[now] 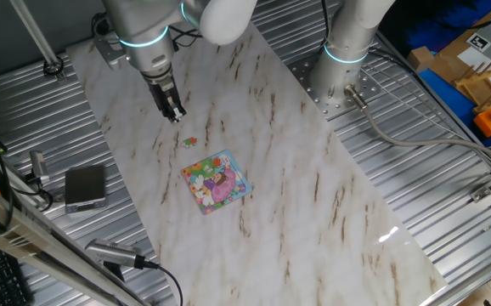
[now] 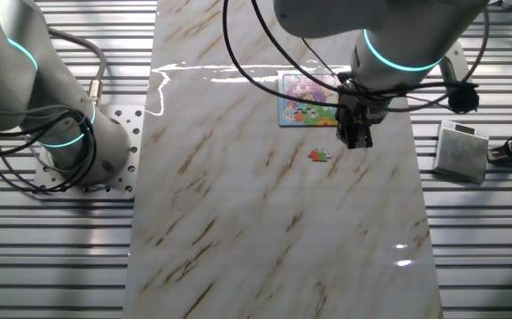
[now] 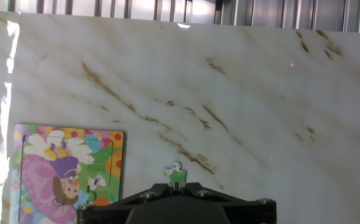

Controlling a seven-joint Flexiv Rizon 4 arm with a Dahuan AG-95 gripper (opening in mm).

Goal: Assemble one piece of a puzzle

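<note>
Your end effector (image 1: 175,113) hovers above the desk (image 1: 313,195), apparently empty; I can't tell its opening. The piece (image 1: 190,141) lies mid-desk beside the puzzle (image 1: 216,181). It's tiny and flat, so an off-centre pinch may skid it.

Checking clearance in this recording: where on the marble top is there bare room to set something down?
The marble top is bare except near the pincer: the piece lies just below it and the puzzle beyond. Free patches: the long stretch past the puzzle, and the side toward the arm's base.
</note>
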